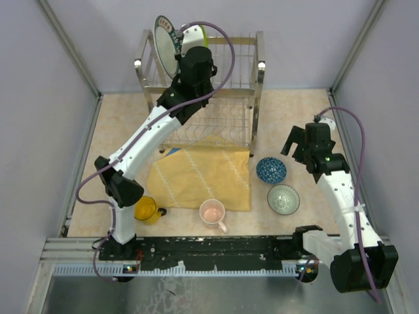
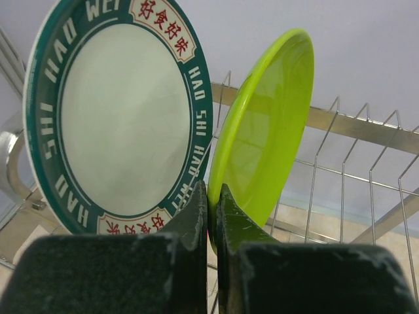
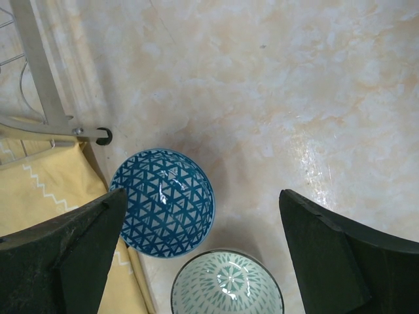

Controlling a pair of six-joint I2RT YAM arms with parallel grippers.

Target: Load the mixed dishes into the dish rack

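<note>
Left wrist view: left gripper (image 2: 211, 196) clamps the lime-green plate (image 2: 262, 144) by its rim, holding it upright over the dish rack's (image 2: 353, 124) top tier, probably to slot it. The right gripper (image 1: 298, 140) gapes empty beside the rack.

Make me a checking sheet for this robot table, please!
Surface: beige marbled tabletop.
Job's things: white plate with dark green rim upright in shiny steel wire dish rack; lime-green plate beside it; blue patterned bowl, grey-green bowl, yellow mug, pale pink mug on table.
Clutter: yellow patterned cloth before rack.
Grippers: left end effector shut on lime-green plate; right end effector open above bowls.
Cables: purple cable along each arm.
Surroundings: plain pale walls.
</note>
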